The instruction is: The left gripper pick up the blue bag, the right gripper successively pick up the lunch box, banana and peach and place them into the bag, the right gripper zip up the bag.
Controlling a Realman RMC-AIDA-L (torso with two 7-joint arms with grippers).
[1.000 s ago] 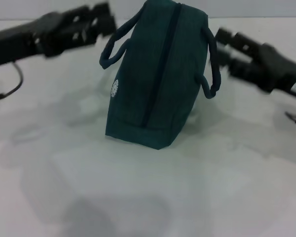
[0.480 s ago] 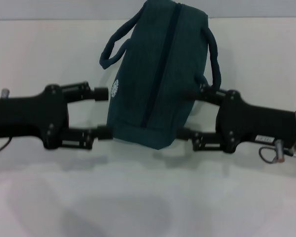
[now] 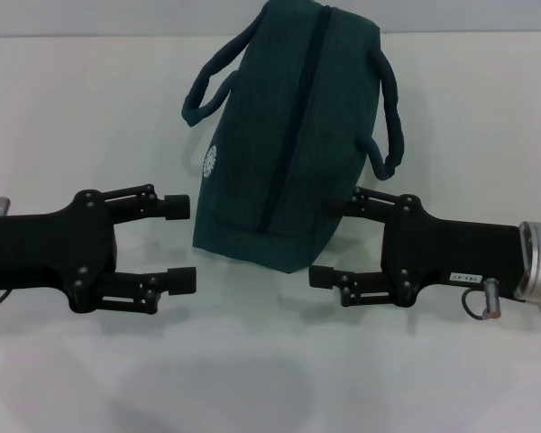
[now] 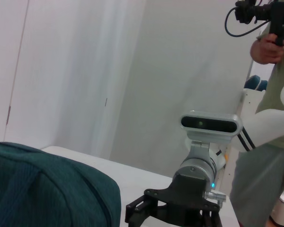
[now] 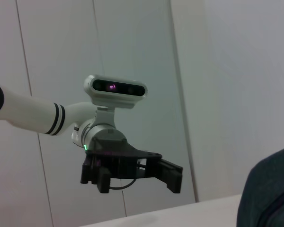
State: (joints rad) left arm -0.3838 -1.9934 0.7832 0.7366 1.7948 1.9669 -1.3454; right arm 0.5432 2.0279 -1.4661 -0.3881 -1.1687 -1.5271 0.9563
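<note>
Teal-blue bag (image 3: 288, 135) sits zipped on the white bench (image 3: 72, 108) at about 12 o'clock. Left pincer (image 3: 182, 244) at 9, right pincer (image 3: 343, 236) at 3, both spread wide, holding nothing.

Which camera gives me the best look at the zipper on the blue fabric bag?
The head view: the blue fabric bag shows whole there, its dark zipper line running along its length. The left wrist view catches only one corner of the bag; the right wrist view only an edge.
</note>
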